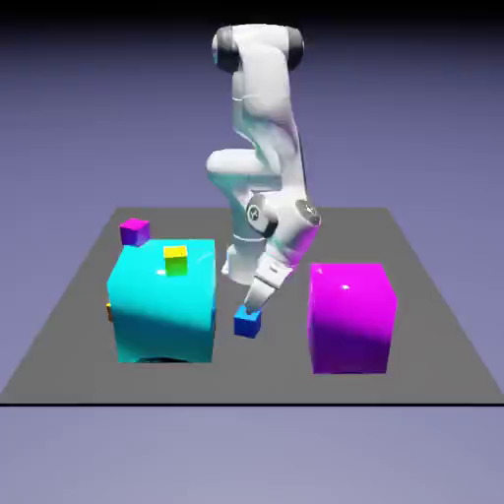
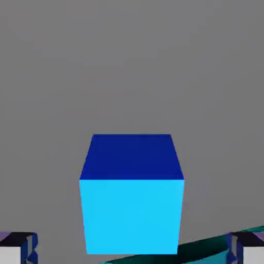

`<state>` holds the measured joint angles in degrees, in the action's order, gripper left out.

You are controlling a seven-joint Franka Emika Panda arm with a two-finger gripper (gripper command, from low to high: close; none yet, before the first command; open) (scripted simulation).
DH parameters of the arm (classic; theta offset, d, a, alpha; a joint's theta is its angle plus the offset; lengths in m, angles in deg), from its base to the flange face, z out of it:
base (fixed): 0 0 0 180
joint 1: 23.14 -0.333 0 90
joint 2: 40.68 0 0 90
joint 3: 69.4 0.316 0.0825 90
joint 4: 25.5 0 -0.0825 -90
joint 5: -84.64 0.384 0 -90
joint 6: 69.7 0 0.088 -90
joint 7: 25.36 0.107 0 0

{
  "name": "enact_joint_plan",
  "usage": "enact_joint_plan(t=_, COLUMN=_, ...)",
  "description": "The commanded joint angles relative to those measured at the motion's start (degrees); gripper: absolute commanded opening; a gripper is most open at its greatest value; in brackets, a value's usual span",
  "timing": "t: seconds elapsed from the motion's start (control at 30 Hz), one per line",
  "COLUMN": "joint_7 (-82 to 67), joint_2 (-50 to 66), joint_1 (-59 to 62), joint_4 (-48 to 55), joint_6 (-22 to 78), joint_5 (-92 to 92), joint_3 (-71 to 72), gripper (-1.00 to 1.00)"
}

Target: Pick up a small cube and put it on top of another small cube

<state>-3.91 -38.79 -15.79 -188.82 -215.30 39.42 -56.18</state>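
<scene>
**Tabletop stock: one arm, two big blocks, four small cubes**

Backdrop: plain blue-violet, darkening to black along the top of the exterior view. No wall, floor detail or furniture can be made out.

Table (image 1: 423, 295): flat dark grey slab, unmarked. In the hand view it fills nearly everything as even grey.

Arm (image 1: 261, 148): white, grey joints, folded down toward the table's middle. Its base is partly hidden behind its own links. No lettering or maker's mark is readable.

Magenta block (image 1: 351, 317): large, on the exterior view's right, well apart from the rest. Plain faces.

Cyan block (image 1: 164, 305): large, on the exterior view's left. A teal strip at the hand view's lower right edge is probably this block, cut off by the frame.

Gripper (image 1: 253, 307): pointing down and just above the small cube (image 1: 247, 322); fingers apart at full spread, clasping nothing. In the hand view only the two finger tips (image 2: 18, 247) show, cut by the bottom edge, clear of the cube on both sides.

Small cube: blue, on the table between the two big blocks, nearer the cyan one.

Another small cube (image 1: 175, 260): yellow top, green side, on top of the cyan block.

Purple cube (image 1: 135, 232): tiny, beyond the cyan block's far left corner.

Orange item (image 1: 108, 312): a sliver at the cyan block's left side, mostly hidden; shape unclear.
</scene>
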Motion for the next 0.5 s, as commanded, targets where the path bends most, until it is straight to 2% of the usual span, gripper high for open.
enact_joint_plan(t=0.0, joint_7=1.83, joint_2=1.71, joint_1=-0.38, joint_4=0.41, joint_6=-0.78, joint_5=-2.49, joint_3=-0.9, gripper=0.0)
enact_joint_plan(t=0.2, joint_7=11.02, joint_2=10.3, joint_1=-0.4, joint_4=2.46, joint_6=-4.72, joint_5=-15.02, joint_3=-5.41, gripper=0.0)
enact_joint_plan(t=0.23, joint_7=11.02, joint_2=10.3, joint_1=-0.4, joint_4=2.46, joint_6=-4.72, joint_5=-15.02, joint_3=-5.41, gripper=-1.0)
enact_joint_plan(t=0.47, joint_7=0.06, joint_2=0.05, joint_1=-0.38, joint_4=0.01, joint_6=-0.03, joint_5=-0.08, joint_3=-0.03, gripper=-1.0)
